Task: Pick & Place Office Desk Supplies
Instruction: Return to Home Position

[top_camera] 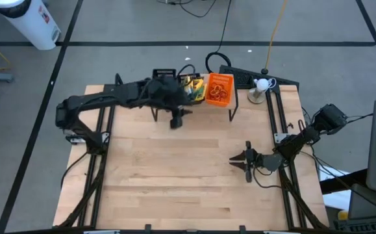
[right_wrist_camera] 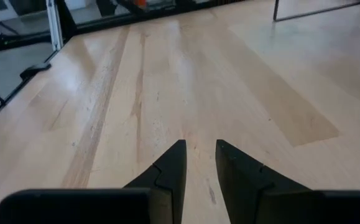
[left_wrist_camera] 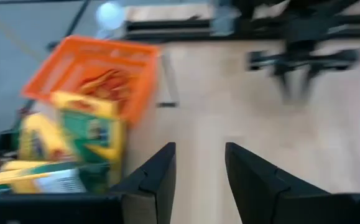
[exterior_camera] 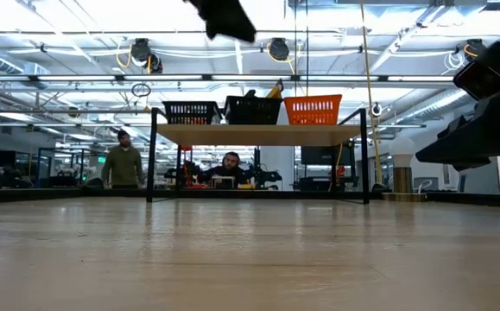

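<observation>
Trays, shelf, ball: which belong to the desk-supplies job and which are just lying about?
Job: orange tray, left black tray, middle black tray holding crayon boxes; left pincer and right pincer, both open.
Lying about: shelf, white ball, white cylinder on floor.

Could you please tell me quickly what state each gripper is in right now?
Left gripper: open, holding nothing, near the orange tray.
Right gripper: open, holding nothing, low over the table.

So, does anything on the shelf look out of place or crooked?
One thing: in the middle black mesh tray the crayon boxes lean at angles, and a yellow corner pokes above its rim. Otherwise it, the other black tray and the orange tray stand level in a row on the wooden shelf; nothing looks spilled.
</observation>
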`<state>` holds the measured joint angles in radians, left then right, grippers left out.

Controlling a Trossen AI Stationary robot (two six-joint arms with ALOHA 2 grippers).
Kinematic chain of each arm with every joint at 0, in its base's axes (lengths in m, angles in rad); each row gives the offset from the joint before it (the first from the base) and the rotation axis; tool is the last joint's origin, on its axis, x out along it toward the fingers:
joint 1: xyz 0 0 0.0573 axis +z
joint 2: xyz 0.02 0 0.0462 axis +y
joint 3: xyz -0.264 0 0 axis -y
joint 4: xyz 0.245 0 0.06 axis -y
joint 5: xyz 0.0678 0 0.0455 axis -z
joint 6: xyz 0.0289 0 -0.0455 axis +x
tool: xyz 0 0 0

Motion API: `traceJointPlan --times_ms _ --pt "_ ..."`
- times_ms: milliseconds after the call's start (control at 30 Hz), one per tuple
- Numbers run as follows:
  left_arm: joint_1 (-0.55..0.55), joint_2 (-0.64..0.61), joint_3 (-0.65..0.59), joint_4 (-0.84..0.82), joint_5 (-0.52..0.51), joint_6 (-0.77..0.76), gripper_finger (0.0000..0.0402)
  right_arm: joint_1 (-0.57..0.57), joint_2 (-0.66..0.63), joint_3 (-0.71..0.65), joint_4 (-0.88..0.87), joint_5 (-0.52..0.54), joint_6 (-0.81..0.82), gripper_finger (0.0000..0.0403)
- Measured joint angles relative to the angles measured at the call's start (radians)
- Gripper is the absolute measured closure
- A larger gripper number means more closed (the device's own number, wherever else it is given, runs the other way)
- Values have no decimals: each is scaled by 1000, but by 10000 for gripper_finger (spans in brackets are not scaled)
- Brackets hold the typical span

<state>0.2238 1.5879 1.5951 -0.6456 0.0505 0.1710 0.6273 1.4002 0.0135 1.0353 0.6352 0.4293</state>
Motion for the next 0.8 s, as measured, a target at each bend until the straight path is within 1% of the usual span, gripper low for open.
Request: traceJointPlan --times_ms 100,200,267,300,367,467,567,667,733,800 --pt "-73 -58 0 -36 25 -65 262 0 0 0 27 44 16 328" --pt "-161 -120 -1 -107 26 -116 267 0 0 0 76 47 57 328" --pt "-226 -163 -18 -149 -1 -147 271 2 0 0 133 44 135 328" --pt "-260 -181 -35 -160 -21 -161 273 3 0 0 162 42 124 328" --pt "-324 -231 -87 -137 -69 -185 275 10 -1 0 220 -6 51 328" --pt "-407 -319 -217 -88 -110 -237 275 20 -7 1 327 -84 -54 328" --pt "-480 -429 -405 9 -140 -301 275 32 -32 1 372 -114 -134 328" --pt "-536 -565 -605 177 -188 -357 275 31 -77 0 339 -116 -175 328" --pt "-565 -658 -727 275 -219 -396 275 31 -112 0 287 -120 -181 328" --pt "-590 -728 -823 361 -241 -420 275 27 -150 0 236 -146 -176 328"
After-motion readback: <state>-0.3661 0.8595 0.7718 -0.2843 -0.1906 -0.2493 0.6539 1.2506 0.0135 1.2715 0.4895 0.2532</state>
